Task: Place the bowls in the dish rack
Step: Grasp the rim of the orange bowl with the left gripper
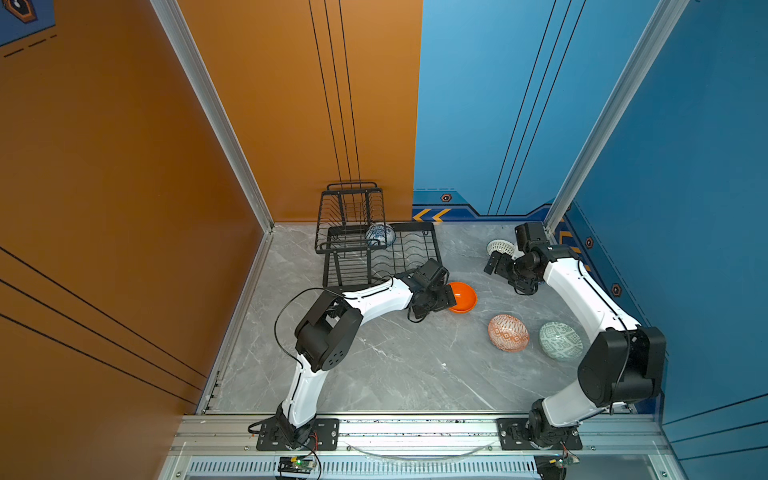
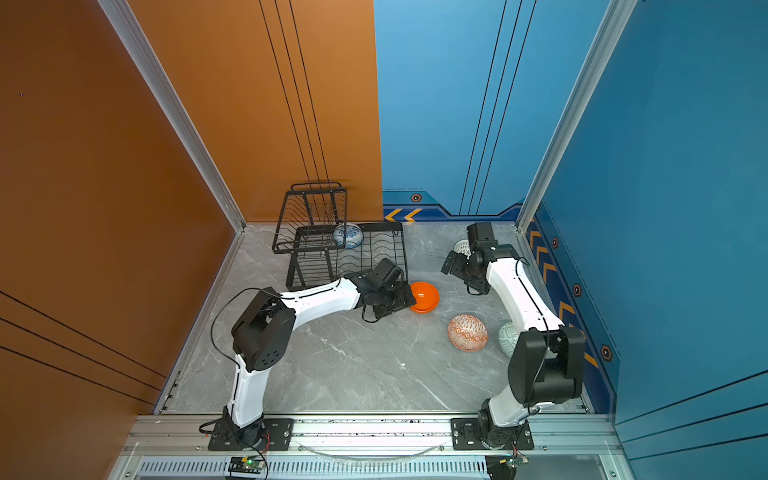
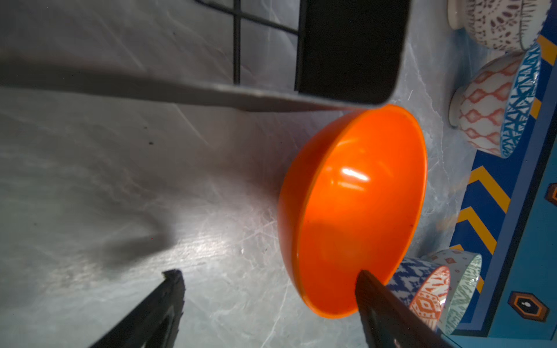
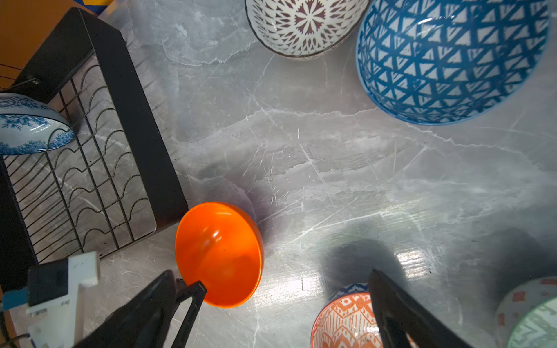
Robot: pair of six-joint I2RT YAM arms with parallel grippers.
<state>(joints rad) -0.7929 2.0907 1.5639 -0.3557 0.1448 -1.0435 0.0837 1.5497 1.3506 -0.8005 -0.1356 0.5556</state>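
At the back left of the grey marble table [image 1: 374,365] stands the dish rack [image 1: 409,227], with a raised basket over the left end of its flat lower tray. The blue-white floral bowl [image 1: 380,235] is loaded. It leans on its side in the wire slots at the tray's far end, just beside the basket. The other five bowls are on the table, outside the rack.

Just off the rack's near right corner sits the plain orange bowl [image 1: 463,297], mouth up. The left gripper [image 3: 268,275] is at its left rim with jaws spread wide. In the left wrist view one finger [image 3: 379,304] reaches over the rim into the bowl and the other stays well outside. The bowl's wall lies between them, ungripped.

Further right, toward the back of the table, the right gripper [image 1: 494,266] hangs with jaws fully apart and empty, just beside the white lattice bowl [image 1: 500,248]. The blue triangle bowl [image 4: 446,60] lies near that one; the right arm hides it in both top views. Nearer the robot, the orange-white geometric bowl [image 1: 508,332] and, to its right, the pale green bowl [image 1: 560,340] stand just beside each other.
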